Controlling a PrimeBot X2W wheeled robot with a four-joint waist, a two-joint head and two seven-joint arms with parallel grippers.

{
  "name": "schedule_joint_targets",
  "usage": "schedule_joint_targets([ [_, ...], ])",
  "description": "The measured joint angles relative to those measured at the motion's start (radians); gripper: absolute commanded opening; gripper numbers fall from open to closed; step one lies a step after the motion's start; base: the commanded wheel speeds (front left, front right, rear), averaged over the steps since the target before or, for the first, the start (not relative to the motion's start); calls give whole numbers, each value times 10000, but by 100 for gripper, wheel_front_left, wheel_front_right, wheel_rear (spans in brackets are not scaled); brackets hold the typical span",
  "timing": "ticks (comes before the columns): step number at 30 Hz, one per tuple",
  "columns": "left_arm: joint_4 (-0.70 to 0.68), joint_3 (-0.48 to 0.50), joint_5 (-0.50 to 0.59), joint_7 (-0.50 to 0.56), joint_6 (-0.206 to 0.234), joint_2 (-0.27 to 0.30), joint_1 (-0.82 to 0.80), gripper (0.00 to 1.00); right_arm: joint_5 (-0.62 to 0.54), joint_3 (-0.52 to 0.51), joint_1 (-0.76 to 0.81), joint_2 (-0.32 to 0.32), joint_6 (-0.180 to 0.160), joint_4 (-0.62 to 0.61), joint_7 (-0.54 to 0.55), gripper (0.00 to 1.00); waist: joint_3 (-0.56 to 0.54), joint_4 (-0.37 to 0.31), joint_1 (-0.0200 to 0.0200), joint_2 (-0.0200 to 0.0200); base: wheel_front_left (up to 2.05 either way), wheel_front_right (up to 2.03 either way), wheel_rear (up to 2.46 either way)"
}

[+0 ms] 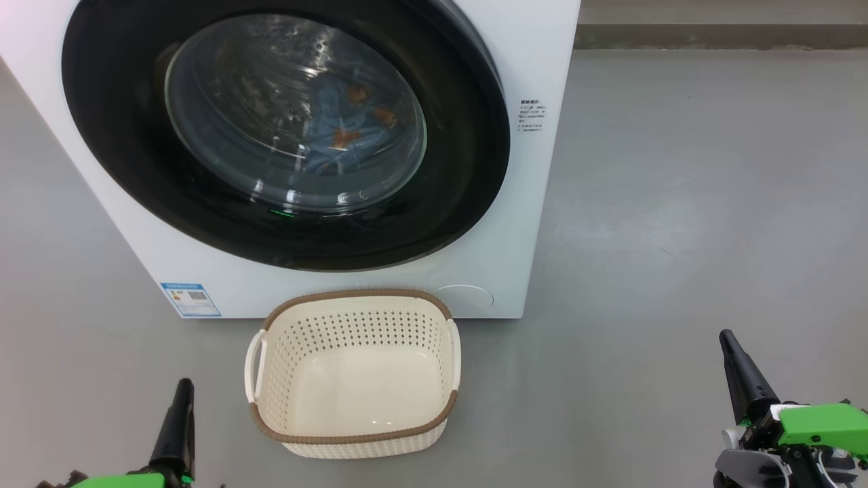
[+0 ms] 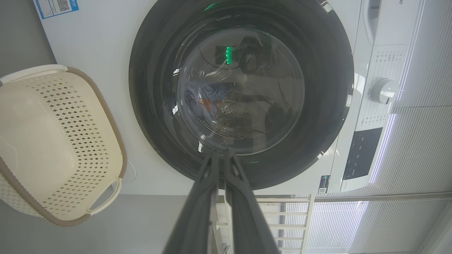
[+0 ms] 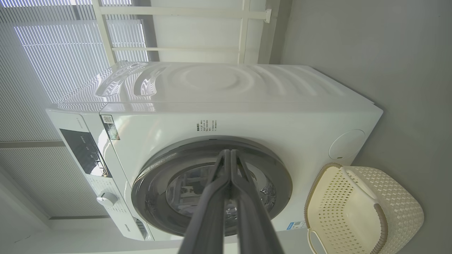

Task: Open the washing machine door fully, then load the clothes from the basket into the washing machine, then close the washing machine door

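**A:** how far along is this reckoned to be? head view first pls

**B:** head view: the washing machine door (image 1: 285, 129) is seen flush against the washing machine (image 1: 529, 203), so it looks shut. The clothes (image 1: 342, 125), blue with orange bits, can be made out through the glass, down in the drum. The basket (image 1: 352, 332) is sat on the floor (image 1: 678, 203) just in front of the machine, with nothing in it. The left tool (image 1: 178, 420) and right tool (image 1: 742, 369) are parked low at either side, well apart from everything

**A:** and the wrist views? anything gripped?

**B:** left wrist view: the left tool (image 2: 221, 154) is pinched narrow, nothing carried. The door (image 2: 317, 88) is closed, a blue bundle (image 2: 206, 98) is seen behind the glass, and the basket (image 2: 70, 116) is bare off to the side. Right wrist view: the right tool (image 3: 230, 152) is likewise pressed together with nothing in it. The door rim (image 3: 155, 183) lies flat on the front panel, and the basket (image 3: 353, 208) is empty here too. So all three steps would be judged done: opened, loaded, closed. Whether the door is fully caught can't be told from here, and only blue fabric can be picked out in the drum, so that's all that's left to be checked
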Motion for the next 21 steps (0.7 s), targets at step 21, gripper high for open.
schedule_joint_targets([
  [21,0,0,-2,0,0,0,-1,0,0,-8,-1,6,0,0,0,0,0,0,0,0,0,0,0],
])
